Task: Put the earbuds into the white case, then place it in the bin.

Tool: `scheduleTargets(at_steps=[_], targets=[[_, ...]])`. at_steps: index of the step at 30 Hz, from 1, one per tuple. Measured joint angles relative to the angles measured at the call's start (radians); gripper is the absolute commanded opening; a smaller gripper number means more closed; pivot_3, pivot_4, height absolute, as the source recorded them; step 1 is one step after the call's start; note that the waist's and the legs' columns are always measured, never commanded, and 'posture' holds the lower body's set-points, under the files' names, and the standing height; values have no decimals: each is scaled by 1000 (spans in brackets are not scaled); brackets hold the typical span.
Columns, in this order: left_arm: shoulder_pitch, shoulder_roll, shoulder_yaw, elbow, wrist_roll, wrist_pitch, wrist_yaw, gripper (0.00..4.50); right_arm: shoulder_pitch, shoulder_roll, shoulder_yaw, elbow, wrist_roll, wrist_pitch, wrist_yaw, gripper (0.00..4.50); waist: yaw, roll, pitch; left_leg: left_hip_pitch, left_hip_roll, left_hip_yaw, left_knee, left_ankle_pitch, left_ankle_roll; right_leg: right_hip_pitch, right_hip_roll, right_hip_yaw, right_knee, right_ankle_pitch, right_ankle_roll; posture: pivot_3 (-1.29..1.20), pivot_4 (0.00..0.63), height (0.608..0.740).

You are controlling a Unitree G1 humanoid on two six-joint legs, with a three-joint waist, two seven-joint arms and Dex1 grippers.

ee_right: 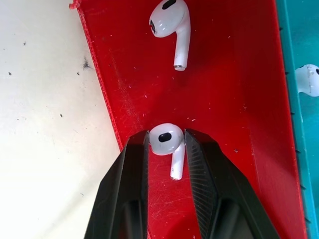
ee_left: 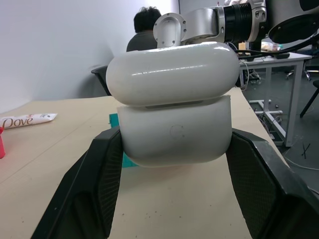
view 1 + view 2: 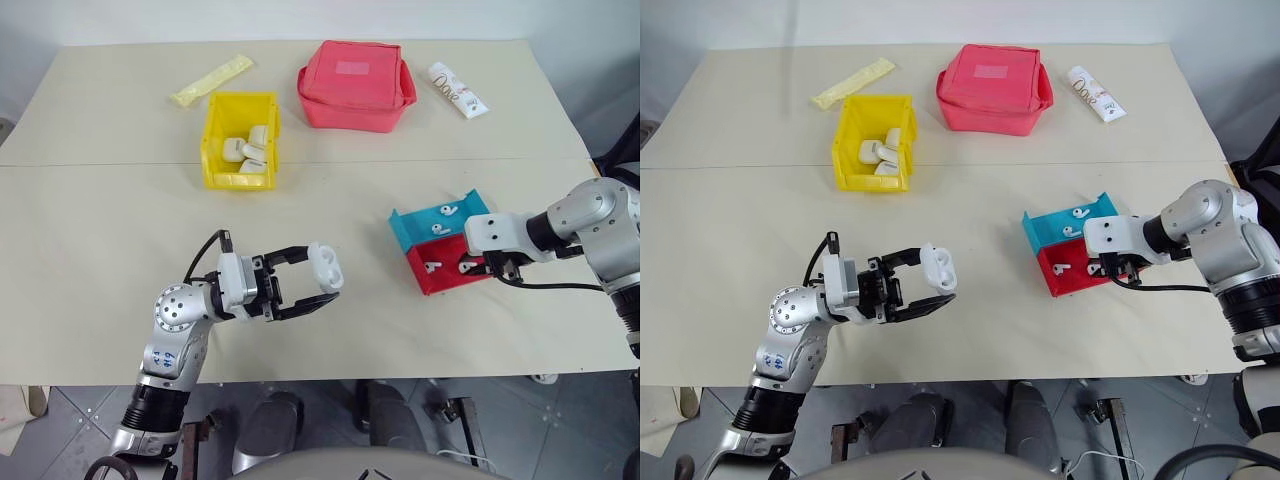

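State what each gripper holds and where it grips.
The left gripper holds the white case by the two sides of its lower body, lid ajar. The right gripper pinches an earbud by its head, over the red tray.

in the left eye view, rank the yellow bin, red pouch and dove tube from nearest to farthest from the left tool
1. The yellow bin, up the table from the left tool, nearest.
2. The red pouch, farther back and toward the right.
3. The Dove tube, at the far right of the table, farthest.
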Motion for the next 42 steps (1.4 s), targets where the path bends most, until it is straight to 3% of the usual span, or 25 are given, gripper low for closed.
scheduleTargets(at_steps=[3, 7, 15, 22, 23, 27, 29, 36, 42], targets=[[0, 2, 0, -3, 0, 0, 3, 2743, 0, 0, 0, 1, 0, 1, 3, 1158, 0, 0, 0, 0, 0, 0, 0, 0, 0, 0, 0, 0, 0, 0, 0, 0, 150, 740], [1, 5, 0, -4, 0, 0, 9, 2743, -2, 3, 0, 0, -1, 3, 6, 526, -1, 0, 0, 0, 0, 0, 0, 0, 0, 0, 0, 0, 0, 0, 0, 0, 150, 740], [-5, 2, -3, 3, 0, 0, 7, 2743, 4, 19, -20, -22, 27, 75, -3, 527, 1, 0, 0, 0, 0, 0, 0, 0, 0, 0, 0, 0, 0, 0, 0, 0, 150, 740], [-71, -31, -18, 73, 0, -13, -24, 2743, 64, 19, -187, -202, 185, 257, -51, 527, 2, 0, 0, 0, 0, 0, 0, 0, 0, 0, 0, 0, 0, 0, 0, 0, 150, 740], [-84, -40, -26, 92, 0, -14, -36, 2743, 108, 30, -260, -264, 251, 329, -74, 527, 6, 0, 0, -1, 0, -1, 0, 0, 0, 0, 0, -1, 0, 0, 0, 0, 150, 740], [-139, -85, -48, 189, -3, -25, -91, 2743, 213, 126, -507, -585, 560, 556, -177, 527, 9, -1, -1, -1, 1, -2, 1, 0, 0, 0, 0, -1, 0, 1, 0, 0, 150, 740], [-177, -96, -49, 231, -10, -28, -122, 2743, 242, 180, -554, -693, 661, 613, -232, 527, 9, -2, -2, -1, 1, -2, 2, 0, 0, 1, 0, -1, 0, 1, 0, 0, 150, 740], [-320, -151, -44, 369, -42, -27, -208, 2743, 264, 425, -552, -810, 916, 701, -476, 527, 5, -3, -2, -2, 0, -2, 1, 0, 1, 0, 0, -1, 4, 1, 1, 0, 150, 740], [-363, -153, -32, 397, -69, -3, -270, 2743, 351, 487, -501, -830, 930, 647, -542, 527, -1, -3, -2, -1, -1, -1, 1, -1, 2, 0, 0, 0, 4, 1, 1, 0, 150, 740]])
